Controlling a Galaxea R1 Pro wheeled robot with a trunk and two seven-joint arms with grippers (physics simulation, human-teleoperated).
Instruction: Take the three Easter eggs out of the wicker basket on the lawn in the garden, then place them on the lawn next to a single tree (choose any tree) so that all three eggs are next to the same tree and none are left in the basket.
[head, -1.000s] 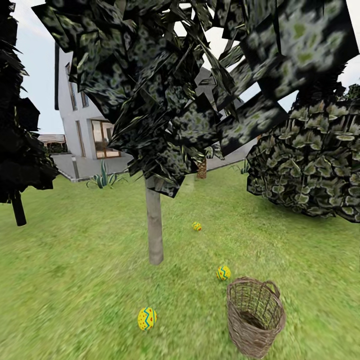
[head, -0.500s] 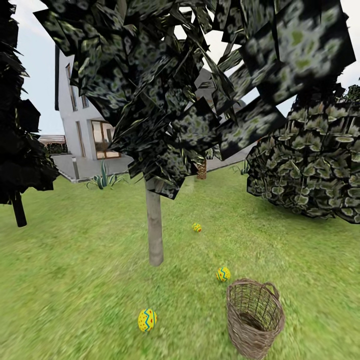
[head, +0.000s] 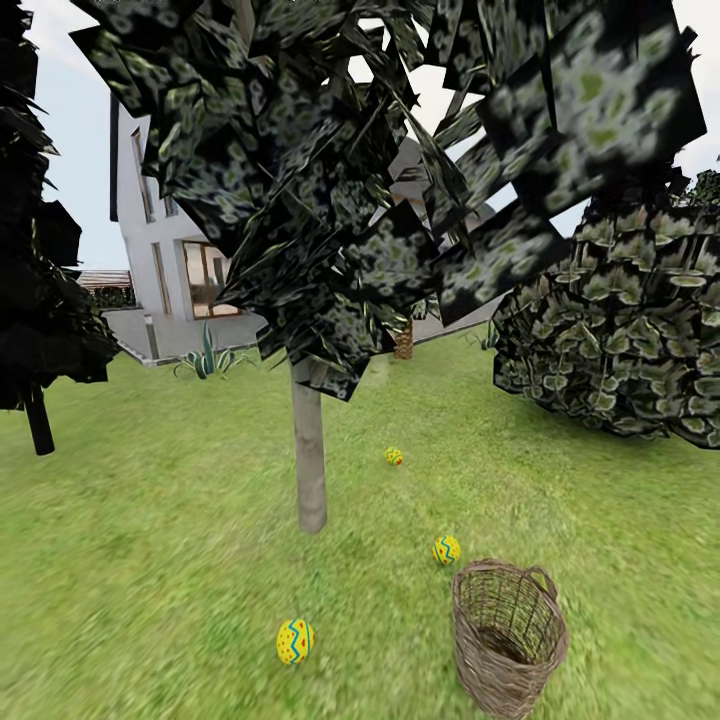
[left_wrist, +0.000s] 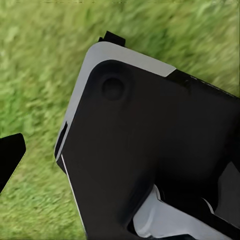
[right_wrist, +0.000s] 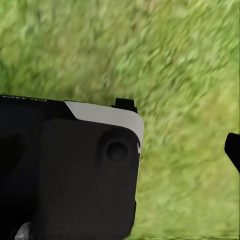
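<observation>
View nudged up slightly, nothing moved | three eggs (head: 294, 641) on lawn (head: 150, 560) round tree (head: 310, 460) | basket (head: 508, 635) looks empty | fingers: can't tell | likely not done

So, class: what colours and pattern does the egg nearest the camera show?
Yellow with blue zigzag bands and red dots: the egg, best in the head view.

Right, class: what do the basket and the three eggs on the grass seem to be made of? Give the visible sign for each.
The wicker basket: woven brown-tan wicker, matt, judging by the criss-crossed strands and see-through gaps. The Easter eggs: smooth, painted-looking yellow shells with blue zigzags and red dots; whether plastic or real shell cannot be told.
</observation>
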